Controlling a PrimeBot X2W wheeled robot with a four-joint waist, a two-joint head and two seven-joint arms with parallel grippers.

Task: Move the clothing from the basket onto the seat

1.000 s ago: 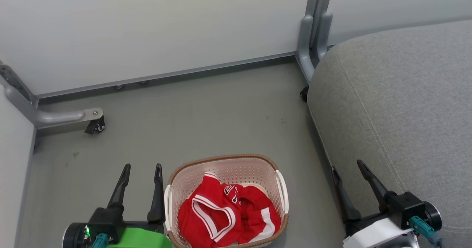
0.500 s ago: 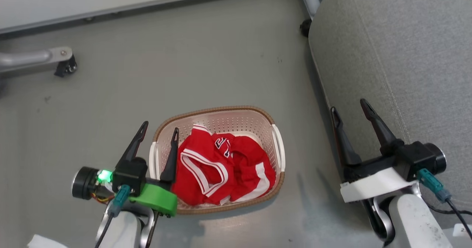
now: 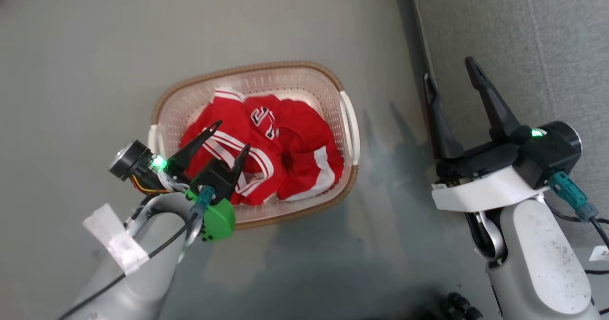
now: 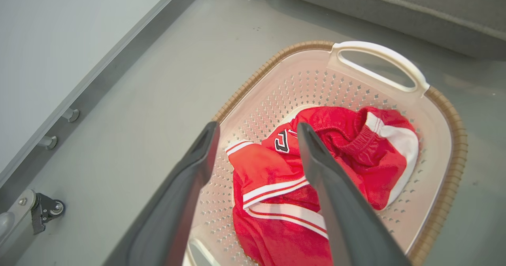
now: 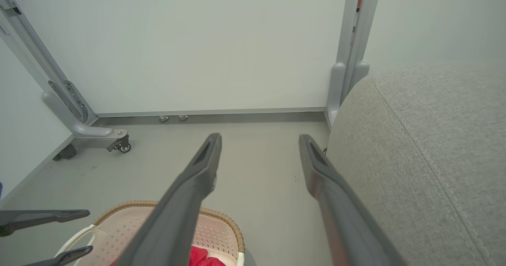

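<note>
The cream basket (image 3: 247, 67) with its brown rim stands on the floor left of the grey seat (image 3: 523, 39). The red clothing (image 3: 290, 144) with white stripes lies bunched inside, dark lettering facing up. My left gripper (image 3: 233, 134) hangs open just above the left part of the heap, holding nothing. In the left wrist view its fingers (image 4: 336, 202) frame the clothing (image 4: 272, 171) and the basket wall (image 4: 435, 159). My right gripper (image 3: 447, 69) is open and empty over the floor at the seat's edge. The right wrist view shows the seat (image 5: 427, 147) beside that gripper (image 5: 259, 137).
White wall panels on grey metal legs with caster wheels (image 5: 120, 145) close off the far side. A caster (image 4: 47, 210) also stands left of the basket. Bare grey floor (image 3: 95, 49) surrounds the basket. Part of my black roller wheel shows by the right arm's base.
The head camera has tilted down, shifting the whole picture. My left gripper has swung from beside the basket to over the clothing, still open. The right gripper stays open by the seat.
</note>
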